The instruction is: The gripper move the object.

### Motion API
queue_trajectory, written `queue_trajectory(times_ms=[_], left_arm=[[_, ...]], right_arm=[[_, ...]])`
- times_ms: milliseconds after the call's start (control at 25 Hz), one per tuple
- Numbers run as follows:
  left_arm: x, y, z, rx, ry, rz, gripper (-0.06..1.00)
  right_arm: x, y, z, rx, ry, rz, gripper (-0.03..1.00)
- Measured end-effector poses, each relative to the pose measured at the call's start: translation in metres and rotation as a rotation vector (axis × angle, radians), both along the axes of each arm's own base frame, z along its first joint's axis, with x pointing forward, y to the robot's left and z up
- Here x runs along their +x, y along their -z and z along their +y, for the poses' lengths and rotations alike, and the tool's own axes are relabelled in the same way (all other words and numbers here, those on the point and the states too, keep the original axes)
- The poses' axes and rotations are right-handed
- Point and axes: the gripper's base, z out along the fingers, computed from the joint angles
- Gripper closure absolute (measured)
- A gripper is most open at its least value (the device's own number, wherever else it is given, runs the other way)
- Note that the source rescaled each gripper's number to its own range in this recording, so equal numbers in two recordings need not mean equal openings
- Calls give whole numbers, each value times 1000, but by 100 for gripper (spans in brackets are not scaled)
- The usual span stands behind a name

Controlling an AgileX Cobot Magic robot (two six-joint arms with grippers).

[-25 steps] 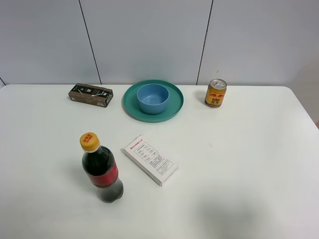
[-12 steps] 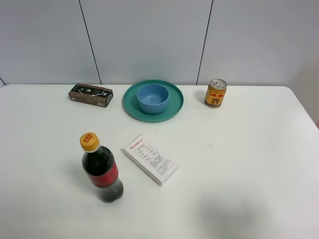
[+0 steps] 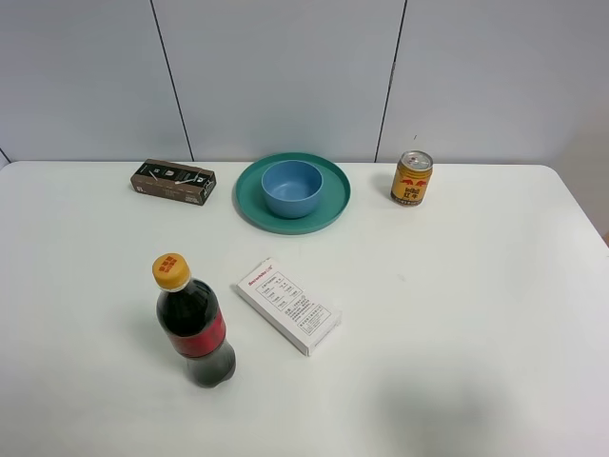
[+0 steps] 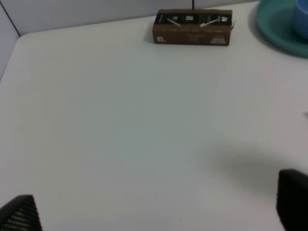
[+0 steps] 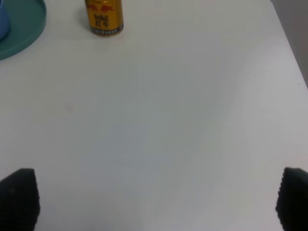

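Note:
A small light-blue bowl [image 3: 291,188] sits upright in the middle of a larger teal-green plate [image 3: 335,203] at the back centre of the white table. A sliver of the bowl [image 4: 302,17] and part of the plate [image 4: 279,26] show in the left wrist view. The plate's edge [image 5: 24,29] shows in the right wrist view. Neither arm appears in the exterior high view. My left gripper [image 4: 156,211] is open and empty, its dark fingertips [image 4: 21,214] wide apart over bare table. My right gripper [image 5: 156,197] is open and empty, well short of the plate.
A brown box [image 3: 173,181] lies left of the plate and also shows in the left wrist view [image 4: 192,27]. A gold can [image 3: 411,177] stands right of the plate and shows in the right wrist view [image 5: 104,17]. A cola bottle [image 3: 193,324] and a white box [image 3: 288,306] are near the front.

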Motion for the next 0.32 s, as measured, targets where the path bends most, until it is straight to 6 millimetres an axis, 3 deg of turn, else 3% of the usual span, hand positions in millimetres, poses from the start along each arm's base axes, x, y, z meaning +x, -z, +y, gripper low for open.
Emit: queue_trajectory(times_ms=[320], left_arm=[[0, 0, 0, -1, -1, 0, -5]], right_arm=[[0, 0, 0, 0, 0, 0, -3]])
